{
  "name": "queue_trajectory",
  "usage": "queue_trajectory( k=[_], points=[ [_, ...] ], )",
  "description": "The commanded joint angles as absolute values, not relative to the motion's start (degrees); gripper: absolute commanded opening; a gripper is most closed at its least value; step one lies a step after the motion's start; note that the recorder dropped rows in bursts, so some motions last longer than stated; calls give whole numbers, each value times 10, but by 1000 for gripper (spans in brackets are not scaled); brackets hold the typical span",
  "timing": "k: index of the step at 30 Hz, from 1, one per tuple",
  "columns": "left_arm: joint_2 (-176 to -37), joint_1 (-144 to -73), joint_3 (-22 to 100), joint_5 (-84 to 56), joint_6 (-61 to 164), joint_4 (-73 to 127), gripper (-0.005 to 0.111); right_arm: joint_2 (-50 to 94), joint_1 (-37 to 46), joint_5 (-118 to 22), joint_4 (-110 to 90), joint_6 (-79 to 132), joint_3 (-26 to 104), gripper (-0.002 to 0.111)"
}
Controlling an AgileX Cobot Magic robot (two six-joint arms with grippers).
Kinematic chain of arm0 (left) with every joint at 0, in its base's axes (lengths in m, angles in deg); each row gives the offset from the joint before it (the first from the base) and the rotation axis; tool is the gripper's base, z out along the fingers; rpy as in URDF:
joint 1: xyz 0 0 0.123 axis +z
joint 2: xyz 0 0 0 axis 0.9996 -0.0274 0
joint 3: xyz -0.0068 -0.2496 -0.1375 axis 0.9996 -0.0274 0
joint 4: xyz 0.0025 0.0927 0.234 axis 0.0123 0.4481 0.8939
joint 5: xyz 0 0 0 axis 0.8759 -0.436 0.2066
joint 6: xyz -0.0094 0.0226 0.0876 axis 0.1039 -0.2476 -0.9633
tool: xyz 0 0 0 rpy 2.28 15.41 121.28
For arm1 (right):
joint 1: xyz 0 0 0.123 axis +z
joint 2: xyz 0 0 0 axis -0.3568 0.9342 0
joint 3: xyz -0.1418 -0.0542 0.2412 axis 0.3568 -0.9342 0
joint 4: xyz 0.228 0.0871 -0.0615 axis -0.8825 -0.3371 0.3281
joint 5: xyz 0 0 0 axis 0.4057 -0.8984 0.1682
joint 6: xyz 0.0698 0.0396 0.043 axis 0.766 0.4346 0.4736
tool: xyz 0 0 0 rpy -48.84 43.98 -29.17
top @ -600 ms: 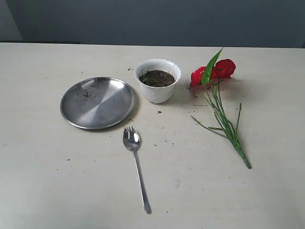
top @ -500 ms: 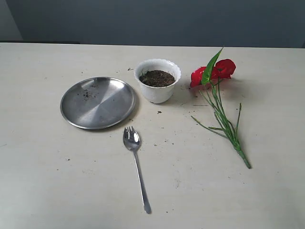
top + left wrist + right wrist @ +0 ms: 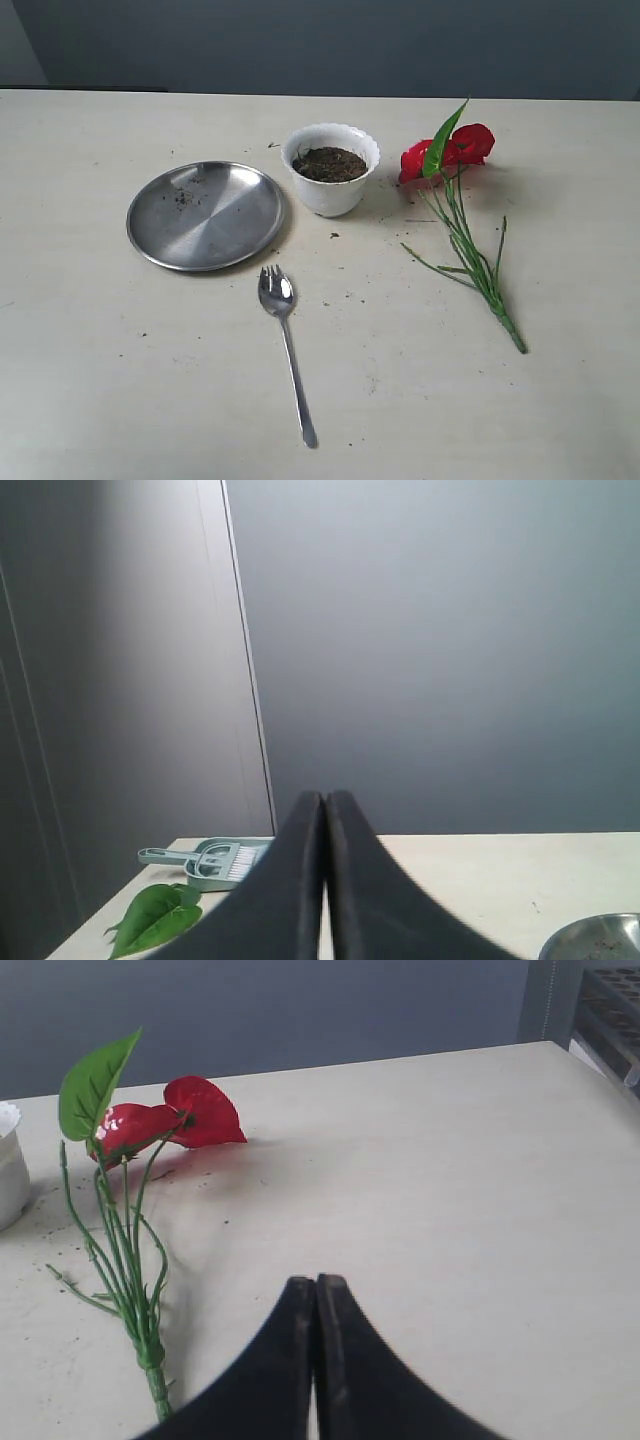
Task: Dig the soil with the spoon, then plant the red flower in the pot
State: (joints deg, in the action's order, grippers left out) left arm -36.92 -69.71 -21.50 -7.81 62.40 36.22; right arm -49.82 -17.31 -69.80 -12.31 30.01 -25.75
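Steel glints at lower centre of the exterior view: the spoon (image 3: 290, 355) lies flat on the table (image 3: 100, 380), touching nothing. Its tined bowl points up toward the round steel plate (image 3: 205, 215), and its long handle runs down toward the bottom edge, leaning slightly right. The white pot (image 3: 330, 200), holding dark soil (image 3: 330, 164), stands upper centre. The red flower (image 3: 470, 142) lies to its right. Neither arm shows there. The left gripper (image 3: 324, 798) and right gripper (image 3: 315, 1280) each have their fingers pressed together on nothing. The spoon sits a little left of the middle, so the left arm is probably nearer.
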Motion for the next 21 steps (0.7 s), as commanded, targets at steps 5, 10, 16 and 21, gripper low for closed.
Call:
queue_trajectory(
  k=[5, 10, 16, 21],
  points=[
    [-366, -696, -217, -77, 647, 320, 0, -500, -175, -690, -121, 298, -259, 0],
    [-366, -696, -217, -73, 718, 236, 0, -500, -175, -692, -121, 298, -259, 0],
    [-366, -696, -204, -75, 721, 236, 0, -500, -175, -692, -121, 298, -259, 0],
    [-366, -698, -150, -75, 734, 240, 0, -500, -175, -692, -121, 298, -259, 0]
  ],
)
